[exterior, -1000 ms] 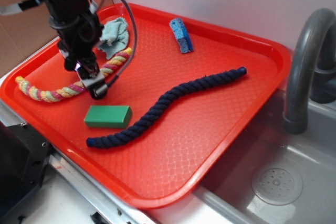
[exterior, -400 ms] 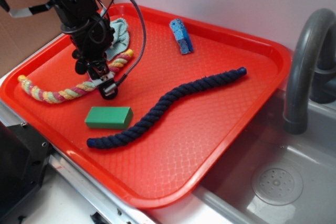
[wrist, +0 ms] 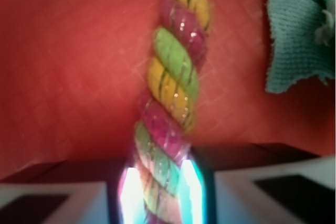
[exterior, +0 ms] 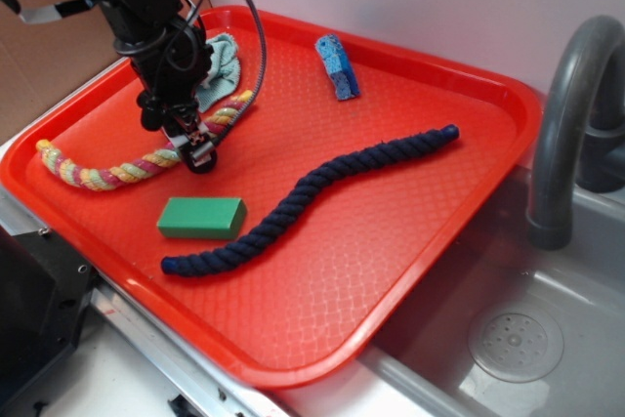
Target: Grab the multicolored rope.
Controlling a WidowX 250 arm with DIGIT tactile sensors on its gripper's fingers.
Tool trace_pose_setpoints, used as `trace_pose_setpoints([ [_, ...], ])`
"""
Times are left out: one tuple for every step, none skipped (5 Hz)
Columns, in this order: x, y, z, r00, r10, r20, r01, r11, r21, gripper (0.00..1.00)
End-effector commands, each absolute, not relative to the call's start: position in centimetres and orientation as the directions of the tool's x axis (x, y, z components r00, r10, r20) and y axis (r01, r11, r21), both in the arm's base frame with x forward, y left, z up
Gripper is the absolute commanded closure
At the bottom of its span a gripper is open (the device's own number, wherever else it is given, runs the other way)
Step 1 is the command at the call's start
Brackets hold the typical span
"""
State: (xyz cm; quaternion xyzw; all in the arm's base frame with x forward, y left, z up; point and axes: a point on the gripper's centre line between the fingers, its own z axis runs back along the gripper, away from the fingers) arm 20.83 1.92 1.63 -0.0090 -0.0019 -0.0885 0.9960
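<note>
Ropes number two on the red tray (exterior: 439,231): one multicolored rope (exterior: 107,171) near its left edge, one navy rope (exterior: 312,197). My end effector (exterior: 195,148) is closing around the multicolored one. One green block (exterior: 200,217), one blue sponge (exterior: 336,66), one teal cloth (exterior: 220,65).

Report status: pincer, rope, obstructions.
Pincer down on the tray, fingers either side of the twisted yellow, pink and green cotton rope; closure unclear. Rope lying on red plastic tray. Teal knitted cloth beside, not blocking.

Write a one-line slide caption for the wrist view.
Pincer straddling the multicolored rope on the red tray, teal cloth at right.
</note>
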Motion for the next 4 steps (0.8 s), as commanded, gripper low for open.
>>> trace_pose_setpoints([
  [22.7,-0.2,10.9,1.0,-0.016,0.024,0.017,0.999,-0.044,1.0],
  [22.4,-1.8,16.0,0.998,0.048,0.035,-0.044,0.993,-0.108,1.0],
  [21.6,-3.1,19.5,0.997,0.059,0.051,-0.051,0.988,-0.149,1.0],
  [21.7,-3.8,20.0,1.0,-0.004,0.026,0.008,0.988,-0.156,1.0],
])
